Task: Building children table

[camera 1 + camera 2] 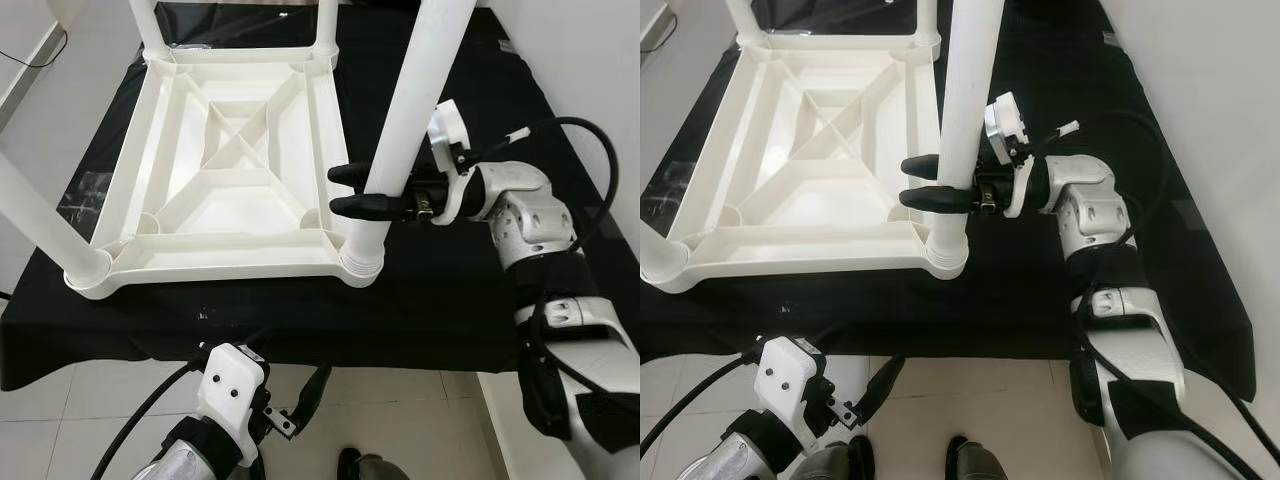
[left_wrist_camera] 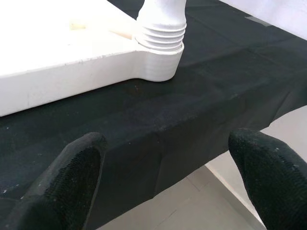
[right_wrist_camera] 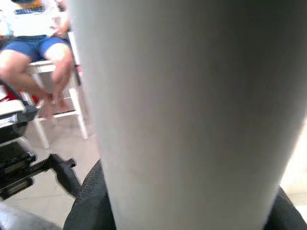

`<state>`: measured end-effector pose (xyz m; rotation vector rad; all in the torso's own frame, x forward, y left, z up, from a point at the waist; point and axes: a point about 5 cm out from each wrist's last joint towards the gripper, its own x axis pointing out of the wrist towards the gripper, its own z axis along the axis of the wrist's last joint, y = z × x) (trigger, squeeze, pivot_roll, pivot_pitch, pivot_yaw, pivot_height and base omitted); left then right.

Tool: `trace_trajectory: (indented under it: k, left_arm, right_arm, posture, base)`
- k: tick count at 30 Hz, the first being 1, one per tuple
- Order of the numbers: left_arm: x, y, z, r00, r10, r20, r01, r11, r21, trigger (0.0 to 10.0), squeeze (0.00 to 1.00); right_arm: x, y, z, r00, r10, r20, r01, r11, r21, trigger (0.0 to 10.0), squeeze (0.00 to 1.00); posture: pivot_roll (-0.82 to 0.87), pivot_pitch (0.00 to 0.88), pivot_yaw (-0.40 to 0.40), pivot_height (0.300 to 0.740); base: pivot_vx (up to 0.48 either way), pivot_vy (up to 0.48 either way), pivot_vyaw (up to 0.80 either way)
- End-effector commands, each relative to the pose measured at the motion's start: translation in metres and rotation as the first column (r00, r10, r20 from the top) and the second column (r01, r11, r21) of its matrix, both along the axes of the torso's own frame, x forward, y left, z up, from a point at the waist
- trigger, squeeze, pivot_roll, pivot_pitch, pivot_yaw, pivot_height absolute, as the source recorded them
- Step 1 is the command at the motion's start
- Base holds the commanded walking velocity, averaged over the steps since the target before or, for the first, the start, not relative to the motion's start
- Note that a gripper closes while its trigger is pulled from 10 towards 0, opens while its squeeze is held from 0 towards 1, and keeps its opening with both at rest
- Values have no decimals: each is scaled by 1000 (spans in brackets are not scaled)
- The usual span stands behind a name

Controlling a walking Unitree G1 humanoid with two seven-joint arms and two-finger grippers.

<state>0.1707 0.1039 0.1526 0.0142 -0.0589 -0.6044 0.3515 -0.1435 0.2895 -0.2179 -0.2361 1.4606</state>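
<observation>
Left eye view, white table leg (image 1: pixel 405 120) being pinched between right gripper (image 1: pixel 365 190) jaws, seated in upturned tabletop (image 1: pixel 230 170) corner on black-draped bench (image 1: pixel 450 300), left gripper (image 2: pixel 163 182) jaws being held spread below bench edge.

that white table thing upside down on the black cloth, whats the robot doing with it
The robot is assembling a small white plastic table, lying upside down on a black-covered surface. Its right gripper is closed around the leg standing in the near right corner socket. The left gripper hangs open below the near edge, holding nothing. Three other legs are already in place.
</observation>
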Motion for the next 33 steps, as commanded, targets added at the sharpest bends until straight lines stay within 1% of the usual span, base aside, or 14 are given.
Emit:
trace_trajectory:
  k: [1,4,5,7,10,18,19,21,22,23,24,31,32,33]
  left_arm:
    - [-2,0,-6,999,-6,-34,6,1000,11,10000,0]
    - [-2,1,-6,999,-3,-33,3,1000,10,10000,0]
    - [-2,2,-6,999,0,-33,1,1000,11,10000,0]
    - [1,4,-6,1000,2,-30,-2,1000,17,10000,0]
    - [2,4,-6,1000,-1,-29,1,1000,20,10000,0]
    - [12,3,-10,999,-10,-32,10,1000,16,10000,0]
    - [14,2,-10,1000,-8,-29,9,1000,15,10000,0]
    - [15,2,-10,1000,-7,-27,7,1000,14,10000,0]
    - [15,2,-10,1000,-5,-25,5,1000,13,10000,0]
    - [15,2,-10,1000,-5,-25,5,1000,13,10000,0]
    - [15,2,-10,1000,-4,-24,4,1000,13,10000,0]
    - [13,1,-9,1000,-9,-24,9,1000,6,10000,0]
    - [11,0,-8,1000,-12,-25,12,1000,4,10000,0]
    - [11,0,-8,1000,-13,-26,13,1000,3,10000,0]
  right_arm:
    - [1,0,-19,989,-139,-39,140,990,8,0,0]
    - [-3,7,-45,904,-417,-93,419,908,13,0,0]
    - [-6,8,-66,687,-725,-44,724,689,-38,0,0]
    - [-56,26,-104,436,-896,-82,891,442,-102,0,0]
    - [-69,38,-108,428,-896,-116,892,439,-108,0,0]
    - [-50,57,-93,465,-870,-163,878,476,-36,549,0]
    - [-45,57,-86,472,-866,-164,877,480,-13,10000,0]
    - [-43,57,-81,473,-865,-164,878,480,2,10000,0]
    - [-47,60,-74,490,-851,-191,869,493,31,10000,682]
    - [-47,60,-74,490,-851,-191,869,493,31,10000,682]
    - [-49,61,-64,556,-794,-246,829,551,95,10000,1000]
    - [-52,47,-32,893,-432,-123,449,866,220,10000,973]
    - [-52,42,-31,925,-372,-76,380,908,175,10000,55]
    - [-49,38,-31,940,-339,-47,342,930,135,10000,55]
  posture:
    - [90,291,-84,740]
    - [67,288,-86,740]
    - [53,287,-80,740]
    - [53,282,-71,740]
    - [37,282,-61,740]
    - [31,230,-60,740]
    - [32,226,-67,740]
    - [33,226,-68,740]
    - [35,224,-69,740]
    - [35,224,-69,740]
    - [34,226,-70,740]
    - [44,243,-71,740]
    - [51,248,-74,740]
    - [51,248,-74,740]
  base:
    - [0,0,0]
    - [0,0,0]
    - [0,0,0]
    - [0,0,0]
    - [0,0,0]
    - [0,0,0]
    - [0,0,0]
    - [0,0,0]
    - [0,0,0]
    - [0,0,0]
    - [0,0,0]
    - [0,0,0]
    - [0,0,0]
    - [0,0,0]
